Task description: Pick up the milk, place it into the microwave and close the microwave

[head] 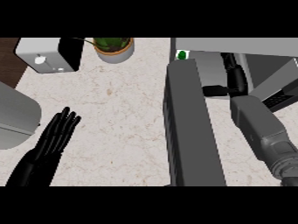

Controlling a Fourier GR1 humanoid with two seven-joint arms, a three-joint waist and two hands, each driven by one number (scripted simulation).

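Head view: milk barely visible inside microwave, orientation unclear.

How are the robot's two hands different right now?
The left robot hand rests open over the bare counter, fingers straight and fully visible. The right robot hand reaches into the microwave past its open door, so its fingers cannot be made out. Both are black, but only the right forearm is grey.

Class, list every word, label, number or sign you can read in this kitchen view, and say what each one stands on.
None can be read.
The toaster shows small white marks, too small to read.
The microwave bears no visible lettering; its green dot is no text.
The plant pot is plain.
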